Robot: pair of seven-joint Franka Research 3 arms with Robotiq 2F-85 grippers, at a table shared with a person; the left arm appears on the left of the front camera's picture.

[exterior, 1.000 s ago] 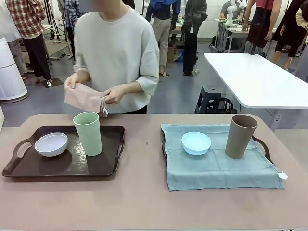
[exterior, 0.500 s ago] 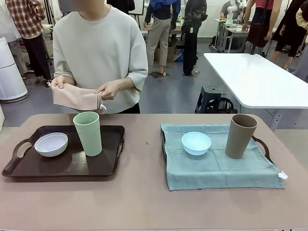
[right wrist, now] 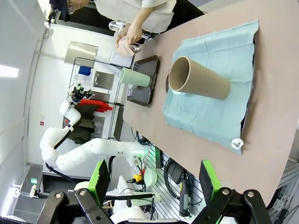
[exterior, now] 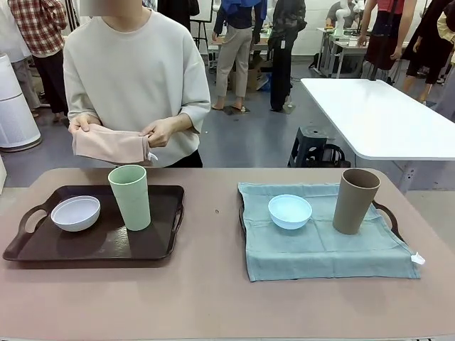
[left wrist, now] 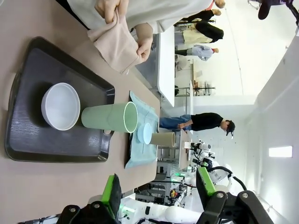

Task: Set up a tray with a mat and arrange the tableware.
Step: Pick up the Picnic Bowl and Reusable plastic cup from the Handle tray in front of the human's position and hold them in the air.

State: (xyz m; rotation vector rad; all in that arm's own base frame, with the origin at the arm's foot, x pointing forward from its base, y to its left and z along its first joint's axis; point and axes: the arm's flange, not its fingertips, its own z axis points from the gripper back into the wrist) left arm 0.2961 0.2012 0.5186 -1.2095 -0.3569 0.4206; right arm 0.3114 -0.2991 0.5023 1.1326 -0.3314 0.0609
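A dark brown tray [exterior: 43,249] at the left holds a white bowl [exterior: 75,212] and a pale green tumbler [exterior: 130,197]. At the right, a blue-green mat [exterior: 320,245] covers a second tray, with a light blue bowl [exterior: 289,210] and a tan tumbler [exterior: 355,200] on it. Behind the left tray the person holds a folded pink mat [exterior: 110,145] in both hands. My left gripper [left wrist: 159,189] is open and well back from the brown tray [left wrist: 28,140]. My right gripper [right wrist: 153,179] is open too, off the table edge near the tan tumbler [right wrist: 198,81].
Bare table lies between the two trays and along the near edge. A small paper tag [exterior: 418,259] sticks out at the blue-green mat's near right corner. A white table [exterior: 377,114] and several people stand farther back.
The person has stepped toward the picture's left, carrying the pink mat along. The bowls, tumblers and trays have not moved.
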